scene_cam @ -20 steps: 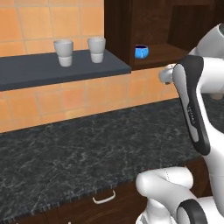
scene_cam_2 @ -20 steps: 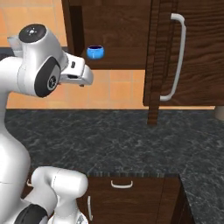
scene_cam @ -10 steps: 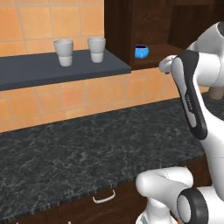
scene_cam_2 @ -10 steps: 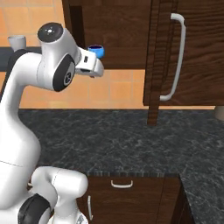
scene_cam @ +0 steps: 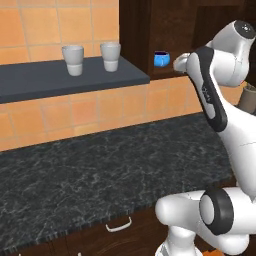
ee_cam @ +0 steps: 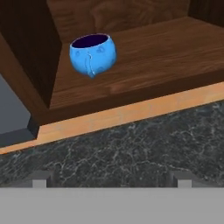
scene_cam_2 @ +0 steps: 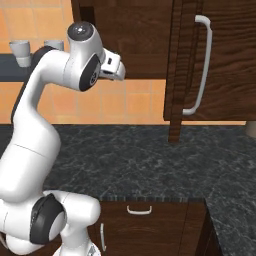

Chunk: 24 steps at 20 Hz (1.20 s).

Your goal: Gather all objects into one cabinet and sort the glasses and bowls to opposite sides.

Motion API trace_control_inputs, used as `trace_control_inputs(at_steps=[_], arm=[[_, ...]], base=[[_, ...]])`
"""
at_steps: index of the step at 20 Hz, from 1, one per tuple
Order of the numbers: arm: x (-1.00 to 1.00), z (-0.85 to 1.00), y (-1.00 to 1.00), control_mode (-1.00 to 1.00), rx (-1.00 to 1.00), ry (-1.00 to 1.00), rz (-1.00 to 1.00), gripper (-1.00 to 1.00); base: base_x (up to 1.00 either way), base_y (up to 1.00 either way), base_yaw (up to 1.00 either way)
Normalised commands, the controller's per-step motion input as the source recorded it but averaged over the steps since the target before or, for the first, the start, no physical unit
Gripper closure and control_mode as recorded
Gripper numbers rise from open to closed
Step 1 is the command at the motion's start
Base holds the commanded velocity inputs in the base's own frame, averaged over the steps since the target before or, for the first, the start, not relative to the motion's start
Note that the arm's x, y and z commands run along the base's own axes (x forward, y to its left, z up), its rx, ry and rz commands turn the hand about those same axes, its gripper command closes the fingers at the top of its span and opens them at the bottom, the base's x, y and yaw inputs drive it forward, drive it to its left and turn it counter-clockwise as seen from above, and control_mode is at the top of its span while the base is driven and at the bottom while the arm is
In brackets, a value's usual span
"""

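While the claw [ee_cam: 109, 180] hangs with tips apart, the blue mug [ee_cam: 92, 54] sits upright, mouth up, at the cabinet's [ee_cam: 144, 65] left end.

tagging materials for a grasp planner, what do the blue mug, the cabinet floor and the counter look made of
Blue mug: looks like glazed ceramic, with a smooth bright shell, dark inside and uneven moulded surface; could be plastic.
Cabinet floor: dark wood, with visible grain and a matte finish.
Counter: polished stone, probably granite, black with pale veining.
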Motion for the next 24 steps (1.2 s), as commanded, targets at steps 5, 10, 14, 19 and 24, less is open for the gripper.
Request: trace_control_inputs(at_steps=[5, 10, 14, 19, 24], arm=[[0.13, 0.09, 0.17, -1.00, 0.00, 0.00, 0.00, -1.00], [0.18, 0.00, 0.35, -1.00, 0.00, 0.00, 0.00, -1.00], [0.16, 0.00, 0.12, -1.00, 0.00, 0.00, 0.00, -1.00], [0.07, 0.00, 0.00, -1.00, 0.00, -0.03, 0.00, -1.00], [0.34, 0.00, 0.00, -1.00, 0.00, -0.17, 0.00, -1.00]], base=[[0.00, 0.00, 0.00], [0.00, 0.00, 0.00], [0.00, 0.00, 0.00], [0.00, 0.00, 0.00], [0.00, 0.00, 0.00]])
